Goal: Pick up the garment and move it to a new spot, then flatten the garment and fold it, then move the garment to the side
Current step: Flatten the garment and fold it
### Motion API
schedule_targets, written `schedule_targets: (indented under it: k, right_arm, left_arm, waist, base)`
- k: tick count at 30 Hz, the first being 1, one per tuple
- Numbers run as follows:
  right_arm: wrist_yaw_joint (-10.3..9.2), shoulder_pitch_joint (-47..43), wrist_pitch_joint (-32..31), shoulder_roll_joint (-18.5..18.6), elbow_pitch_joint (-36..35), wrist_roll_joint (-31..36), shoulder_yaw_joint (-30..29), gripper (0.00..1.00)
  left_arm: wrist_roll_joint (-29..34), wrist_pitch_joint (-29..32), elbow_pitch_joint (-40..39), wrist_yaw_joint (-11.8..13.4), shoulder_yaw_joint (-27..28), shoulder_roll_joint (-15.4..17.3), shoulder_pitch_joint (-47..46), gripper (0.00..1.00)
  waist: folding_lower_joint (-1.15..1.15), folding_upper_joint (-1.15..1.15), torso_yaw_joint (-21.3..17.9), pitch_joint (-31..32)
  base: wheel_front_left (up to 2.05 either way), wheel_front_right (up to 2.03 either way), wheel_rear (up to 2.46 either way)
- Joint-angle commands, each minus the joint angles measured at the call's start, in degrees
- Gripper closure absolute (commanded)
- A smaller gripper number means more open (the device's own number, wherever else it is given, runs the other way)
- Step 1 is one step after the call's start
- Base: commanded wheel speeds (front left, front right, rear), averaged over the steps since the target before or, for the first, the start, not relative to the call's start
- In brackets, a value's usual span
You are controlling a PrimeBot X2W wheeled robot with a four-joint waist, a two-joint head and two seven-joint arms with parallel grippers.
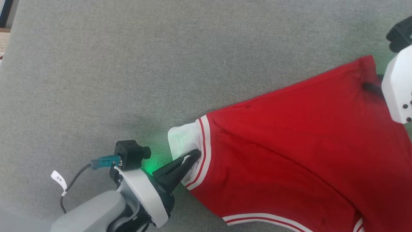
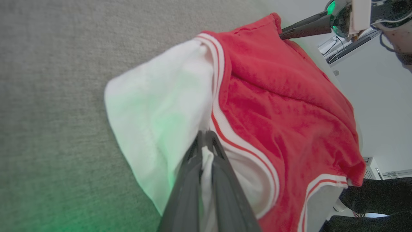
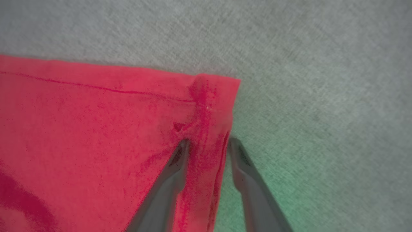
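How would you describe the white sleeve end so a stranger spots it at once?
On the wide grey cloth surface lies the red garment. At its left edge in the head view is the white sleeve end: a plain white patch, bordered by red-and-white stripes and pinched by the left gripper.

A grey woven-fabric counter (image 1: 128, 64) spans the scene, with a green glow tinting part of it. Beyond the counter's far edge are a white wall (image 2: 379, 109) and dark cables (image 2: 334, 48).
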State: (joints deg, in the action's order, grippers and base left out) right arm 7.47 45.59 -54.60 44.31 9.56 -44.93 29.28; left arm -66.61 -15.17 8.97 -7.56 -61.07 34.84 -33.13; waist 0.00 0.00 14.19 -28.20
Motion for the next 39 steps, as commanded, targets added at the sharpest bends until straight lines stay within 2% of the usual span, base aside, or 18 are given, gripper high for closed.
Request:
schedule_targets:
  k: [1,5,10,17,20,26,32,36,39]
  right_arm:
    - [0.03,-2.2,0.1,-1.0,1.9,-0.8,2.5,1.0]
    - [-0.02,1.0,4.7,-1.0,2.7,-1.7,0.7,1.0]
    - [-0.01,4.2,12.2,-4.1,7.7,-3.0,-4.7,1.0]
    - [-0.01,12.1,20.9,-8.1,15.3,0.2,-12.9,1.0]
    - [-0.01,18.7,25.1,-11.0,20.3,3.5,-17.5,1.0]
    - [-0.04,34.3,34.5,-17.4,31.6,12.1,-27.4,1.0]
    - [-0.11,45.8,43.6,-21.2,39.1,19.0,-34.4,1.0]
    - [-0.11,48.5,45.6,-22.0,42.3,20.4,-35.5,1.0]
    - [-0.09,46.3,45.0,-22.2,43.7,19.9,-33.9,1.0]
  left_arm:
    - [-0.3,0.1,0.3,0.2,0.0,0.1,-0.5,1.0]
    - [-1.2,0.0,-0.1,0.2,1.2,1.0,-0.7,1.0]
    - [-1.0,0.0,1.8,0.2,2.8,3.0,-4.5,1.0]
    - [-4.5,0.6,6.0,0.2,6.0,4.7,-15.8,1.0]
    - [-8.0,2.6,9.6,0.2,8.7,5.3,-24.8,1.0]
    - [-13.0,5.7,21.0,0.2,14.9,3.4,-44.6,1.0]
    - [-15.8,3.3,29.4,0.2,21.4,0.9,-61.6,1.0]
    - [-16.6,3.3,30.9,0.2,21.8,-0.5,-65.6,1.0]
    - [-17.6,4.9,29.2,0.2,19.6,-1.2,-61.9,1.0]
  waist:
    - [0.0,0.0,-0.3,0.3]
    - [0.0,0.0,-1.4,1.7]
    - [0.0,0.0,-3.9,4.2]
    - [0.0,0.0,-7.4,3.3]
    - [0.0,0.0,-9.4,1.3]
    - [0.0,0.0,-12.5,-2.5]
    - [0.0,0.0,-14.4,-3.6]
    - [0.0,0.0,-14.3,-3.1]
    - [0.0,0.0,-14.2,-2.6]
  base:
    - [0.0,0.0,0.0]
    - [0.0,0.0,0.0]
    - [0.0,0.0,0.0]
    - [0.0,0.0,0.0]
    - [0.0,0.0,0.0]
    - [0.0,0.0,0.0]
    - [0.0,0.0,0.0]
    - [0.0,0.0,0.0]
    - [0.0,0.0,0.0]
